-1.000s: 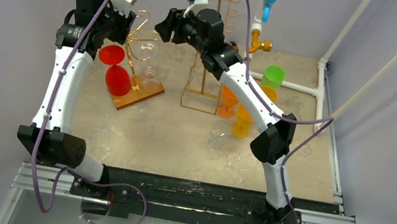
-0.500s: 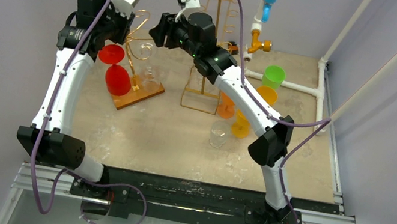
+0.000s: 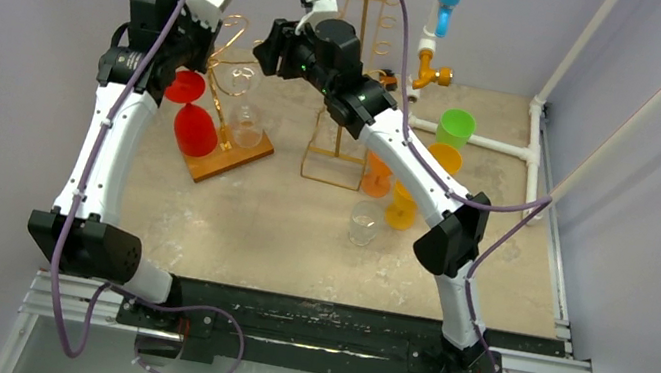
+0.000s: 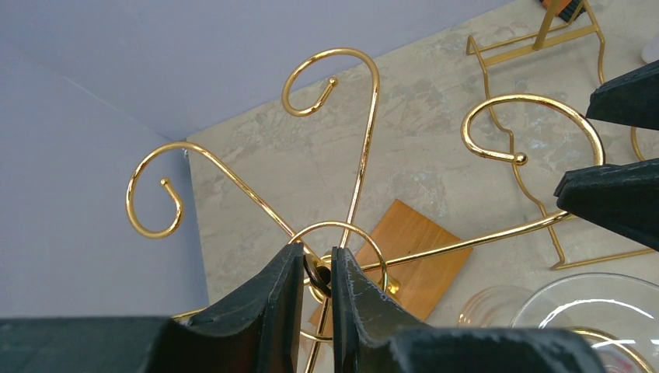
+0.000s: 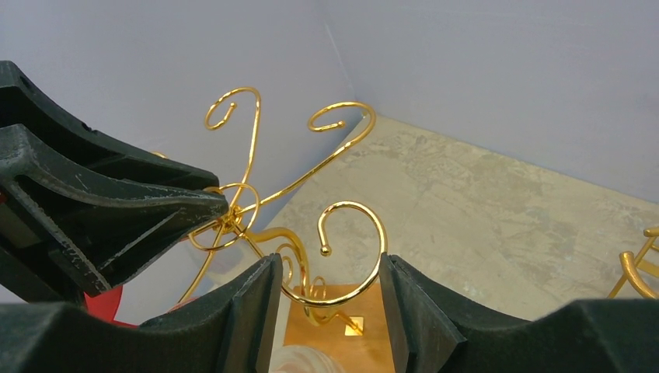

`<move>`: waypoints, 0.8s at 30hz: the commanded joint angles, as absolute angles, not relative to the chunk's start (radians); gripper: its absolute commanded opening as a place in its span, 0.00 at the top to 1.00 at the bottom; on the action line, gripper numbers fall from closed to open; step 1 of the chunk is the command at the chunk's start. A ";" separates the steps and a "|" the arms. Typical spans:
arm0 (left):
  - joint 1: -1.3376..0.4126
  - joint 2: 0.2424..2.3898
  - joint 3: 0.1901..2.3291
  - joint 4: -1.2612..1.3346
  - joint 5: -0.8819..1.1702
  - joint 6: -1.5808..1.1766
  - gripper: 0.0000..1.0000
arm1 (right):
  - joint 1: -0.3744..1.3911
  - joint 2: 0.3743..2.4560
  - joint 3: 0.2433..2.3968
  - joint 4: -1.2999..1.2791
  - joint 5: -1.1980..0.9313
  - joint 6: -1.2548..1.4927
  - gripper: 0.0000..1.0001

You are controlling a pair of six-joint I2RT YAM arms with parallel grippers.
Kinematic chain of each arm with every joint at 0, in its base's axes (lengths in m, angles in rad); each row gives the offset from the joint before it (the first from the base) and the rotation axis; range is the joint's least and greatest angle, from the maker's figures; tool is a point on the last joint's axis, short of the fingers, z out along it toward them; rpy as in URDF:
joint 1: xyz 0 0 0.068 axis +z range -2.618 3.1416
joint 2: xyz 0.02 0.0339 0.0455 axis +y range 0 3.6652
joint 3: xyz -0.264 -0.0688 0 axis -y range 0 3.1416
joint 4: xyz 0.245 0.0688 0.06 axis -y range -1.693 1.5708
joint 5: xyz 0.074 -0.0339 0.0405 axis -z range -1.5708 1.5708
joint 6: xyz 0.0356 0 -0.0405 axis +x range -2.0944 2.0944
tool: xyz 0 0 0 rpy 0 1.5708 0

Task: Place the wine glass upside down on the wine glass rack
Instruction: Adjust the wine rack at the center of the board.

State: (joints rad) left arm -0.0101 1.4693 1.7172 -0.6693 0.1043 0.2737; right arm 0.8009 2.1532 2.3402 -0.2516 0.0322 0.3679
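Note:
The gold wire wine glass rack (image 3: 223, 150) stands on a wooden base at the back left. A clear wine glass (image 3: 246, 122) hangs on it foot up, beside a red wine glass (image 3: 196, 131). In the left wrist view my left gripper (image 4: 317, 252) is shut on the ring hub at the rack's (image 4: 361, 155) top, and the clear glass (image 4: 591, 318) shows at the lower right. My right gripper (image 5: 330, 264) is open, its fingers either side of a curled hook (image 5: 353, 205) and holding nothing. Seen from above, the right gripper (image 3: 264, 42) hovers just right of the rack's top.
A second gold wire stand (image 3: 337, 152) sits to the right of the rack. Orange glasses (image 3: 378, 169), a small clear cup (image 3: 363, 222) and a green cup (image 3: 455, 126) stand further right. White pipes (image 3: 486, 144) run along the back right. Walls close in on the left and at the back.
My left gripper's jaws have come together on the rack's top hub. The right gripper has shifted slightly left and stayed over the hook. The rack and hanging glasses nudged a little.

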 commanded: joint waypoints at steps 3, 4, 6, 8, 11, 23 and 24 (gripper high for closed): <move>0.000 1.443 1.685 -0.711 0.013 0.281 0.87 | 0.795 2.152 2.410 -0.272 0.029 0.398 0.43; 0.000 1.439 1.683 -0.711 0.013 0.284 0.88 | 0.795 2.152 2.405 -0.272 0.029 0.401 0.43; 0.000 1.430 1.680 -0.713 0.011 0.289 0.88 | 0.794 2.146 2.392 -0.269 0.031 0.402 0.44; 0.000 1.422 1.680 -0.714 0.008 0.295 0.89 | 0.794 2.136 2.374 -0.260 0.029 0.404 0.44; 0.000 1.413 1.672 -0.713 0.003 0.305 0.89 | 0.795 2.127 2.360 -0.259 0.029 0.408 0.44; 0.000 1.390 1.643 -0.699 -0.027 0.329 0.90 | 0.817 2.039 2.205 -0.203 0.016 0.430 0.50; 0.000 1.388 1.642 -0.698 -0.028 0.331 0.90 | 0.819 2.024 2.180 -0.191 0.015 0.435 0.52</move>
State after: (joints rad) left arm -0.0185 1.4071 1.6581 -0.6685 0.0975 0.3000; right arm 0.8021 2.1166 2.2433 -0.2333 0.0311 0.4194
